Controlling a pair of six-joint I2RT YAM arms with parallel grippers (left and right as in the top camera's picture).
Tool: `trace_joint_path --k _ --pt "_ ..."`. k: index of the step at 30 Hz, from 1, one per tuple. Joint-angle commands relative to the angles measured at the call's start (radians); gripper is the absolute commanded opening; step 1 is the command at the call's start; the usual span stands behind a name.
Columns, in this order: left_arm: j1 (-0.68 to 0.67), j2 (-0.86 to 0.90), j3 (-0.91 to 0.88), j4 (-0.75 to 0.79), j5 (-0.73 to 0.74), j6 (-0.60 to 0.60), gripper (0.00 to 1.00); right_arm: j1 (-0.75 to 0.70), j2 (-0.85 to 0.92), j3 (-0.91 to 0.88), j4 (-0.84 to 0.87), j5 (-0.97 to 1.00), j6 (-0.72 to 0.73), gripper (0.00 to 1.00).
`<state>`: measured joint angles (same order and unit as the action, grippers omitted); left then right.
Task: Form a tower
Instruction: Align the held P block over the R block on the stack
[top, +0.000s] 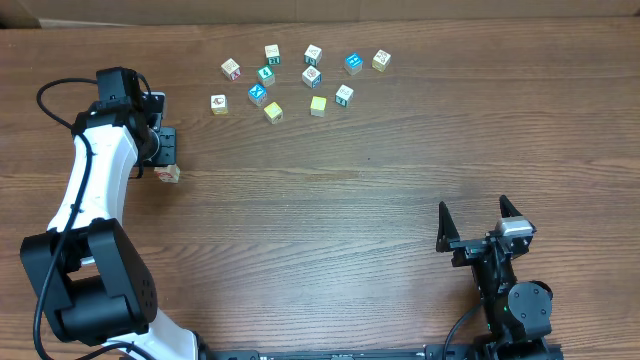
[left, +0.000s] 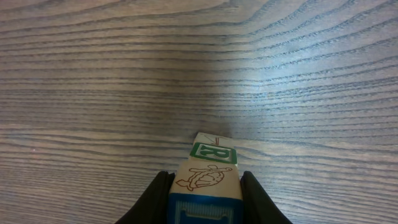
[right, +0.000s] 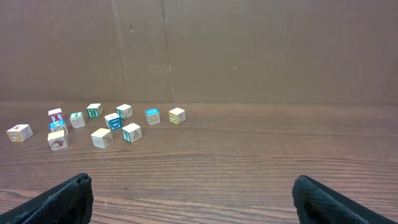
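L claw (left: 205, 182) tight on tower (left: 212, 152)

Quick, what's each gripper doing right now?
Left gripper: closed on the tower, clamping its turtle cube.
Right gripper: open, holding nothing.

The left arm (top: 88, 175) has a glossy white shell between bulky black joint housings. A thin black cable (top: 41, 97) loops off it at the upper left of the frame. The left gripper (left: 205, 199) has rounded matte black fingers. The right arm (top: 515, 300) is all black, with a silver-grey module (top: 515, 228) on its wrist. The right gripper (top: 473, 215) has tapered black fingers.
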<state>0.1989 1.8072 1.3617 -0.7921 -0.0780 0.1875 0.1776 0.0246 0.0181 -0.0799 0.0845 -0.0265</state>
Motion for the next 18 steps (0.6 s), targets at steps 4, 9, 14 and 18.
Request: trace_joint_path --k 4,9,14,18 --pt "0.004 0.018 -0.007 -0.002 0.019 0.007 0.11 -0.003 -0.001 -0.010 0.004 0.000 -0.001 1.00" --pt "0.004 0.018 -0.007 -0.011 0.019 0.006 0.11 -0.003 -0.001 -0.010 0.004 0.000 -0.001 1.00" --pt "0.004 0.018 -0.007 -0.013 0.019 0.006 0.11 -0.003 -0.001 -0.010 0.004 0.000 -0.001 1.00" --pt "0.004 0.018 -0.007 -0.012 0.019 0.006 0.11 -0.003 -0.001 -0.010 0.004 0.000 -0.001 1.00"
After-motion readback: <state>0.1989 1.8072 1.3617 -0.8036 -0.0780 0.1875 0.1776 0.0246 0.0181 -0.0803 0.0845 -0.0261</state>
